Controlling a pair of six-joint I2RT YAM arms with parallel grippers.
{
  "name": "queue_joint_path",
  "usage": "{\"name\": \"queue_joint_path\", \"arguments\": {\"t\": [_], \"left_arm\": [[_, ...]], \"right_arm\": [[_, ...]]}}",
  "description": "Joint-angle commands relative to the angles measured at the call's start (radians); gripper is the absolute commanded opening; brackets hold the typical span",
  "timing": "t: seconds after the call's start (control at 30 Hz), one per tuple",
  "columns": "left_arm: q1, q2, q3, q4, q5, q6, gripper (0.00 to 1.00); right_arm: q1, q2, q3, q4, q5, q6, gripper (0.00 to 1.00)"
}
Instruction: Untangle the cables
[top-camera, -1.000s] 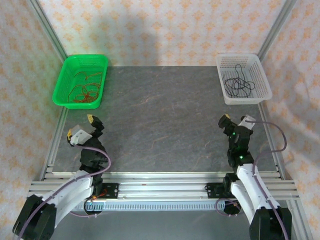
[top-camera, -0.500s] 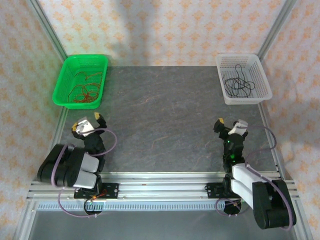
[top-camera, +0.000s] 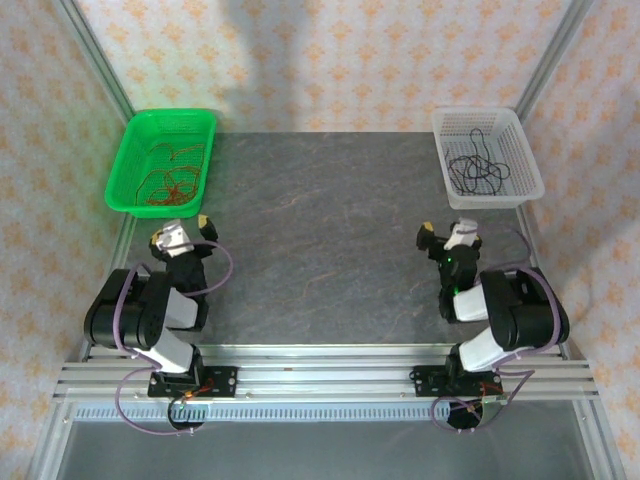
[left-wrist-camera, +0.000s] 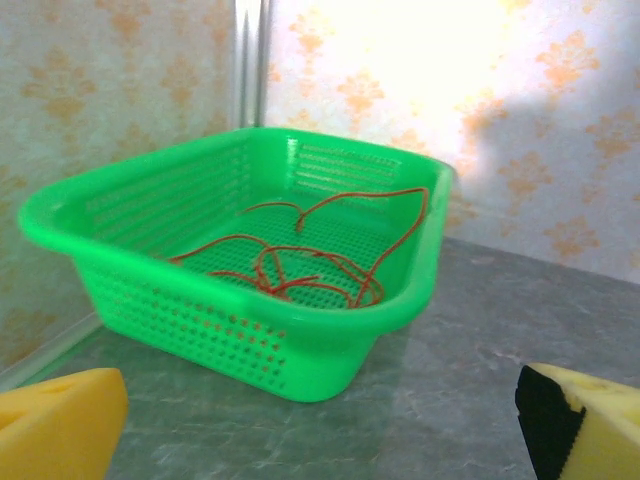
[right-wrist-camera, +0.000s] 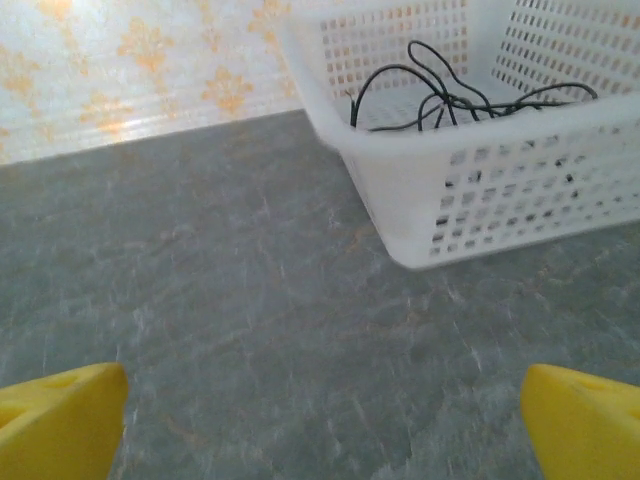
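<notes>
I saw the red cables (left-wrist-camera: 300, 272) heaped loosely inside the green basket (left-wrist-camera: 230, 325) at the table's (top-camera: 320, 220) far left corner, and the black cables (right-wrist-camera: 445, 95) in the white basket (right-wrist-camera: 480, 200) at the far right. Bare grey tabletop lay between each basket and its arm. The left gripper (left-wrist-camera: 320, 425) and right gripper (right-wrist-camera: 320, 420) stood wide, holding nothing, their yellow fingertips (right-wrist-camera: 60, 415) cut off by the frame edges. I couldn't tell whether the strands were knotted.
</notes>
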Motion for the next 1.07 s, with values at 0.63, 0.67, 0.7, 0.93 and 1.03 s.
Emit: {"name": "queue_joint_path", "arguments": {"t": [0.63,0.67,0.7,0.93,1.03], "left_arm": [[0.002,-0.010,0.043,-0.111,0.086,-0.012,0.99],[0.002,-0.010,0.044,-0.113,0.088,-0.010,0.99],[0.002,-0.010,0.050,-0.123,0.110,-0.002,0.99],[-0.002,-0.009,0.078,-0.177,0.190,0.034,0.99],[-0.002,-0.009,0.076,-0.174,0.190,0.034,0.99]], "right_arm": [[-0.033,-0.019,0.032,-0.008,-0.060,0.013,1.00],[-0.034,-0.018,0.032,-0.007,-0.060,0.013,1.00],[-0.034,-0.019,0.033,-0.007,-0.060,0.013,1.00],[-0.033,-0.017,0.033,-0.008,-0.060,0.013,1.00],[-0.030,-0.024,0.031,-0.002,-0.041,0.014,1.00]]}}
